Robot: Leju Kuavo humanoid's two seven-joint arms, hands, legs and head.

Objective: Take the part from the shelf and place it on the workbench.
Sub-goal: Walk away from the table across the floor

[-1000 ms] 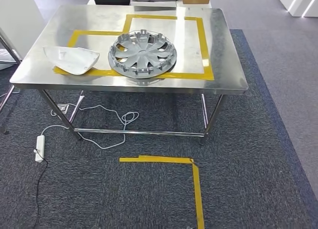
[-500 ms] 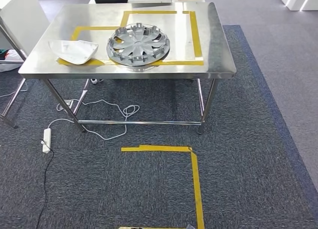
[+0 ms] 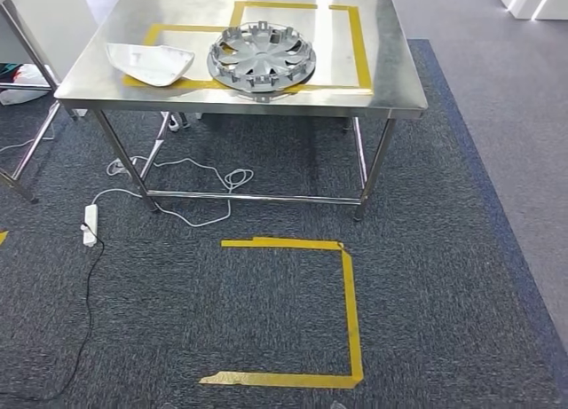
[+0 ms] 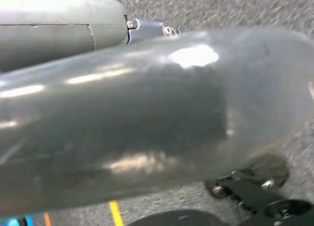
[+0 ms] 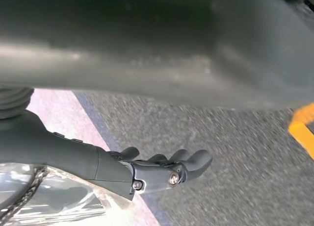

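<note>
A steel workbench (image 3: pixel 397 54) stands ahead in the head view, marked with yellow tape outlines. On it lie a silver wheel cover (image 3: pixel 261 56) near the middle and a white curved panel (image 3: pixel 151 63) to its left. My right hand (image 5: pixel 163 169) hangs over the carpet in the right wrist view, its dark fingers (image 5: pixel 192 160) loosely stretched with nothing in them. In the left wrist view, the smooth cover of my left hand (image 4: pixel 63 22) shows behind a broad glossy grey surface that hides the fingers.
A yellow tape square (image 3: pixel 350 311) marks the dark carpet in front of the bench. A white power strip (image 3: pixel 90 224) and looped cable (image 3: pixel 231 178) lie under the bench's left side. Another table leg (image 3: pixel 23 156) stands at the far left.
The whole head picture has shifted: the bench sits higher and farther, and more of the floor tape square shows near me. The parts on the bench have not moved.
</note>
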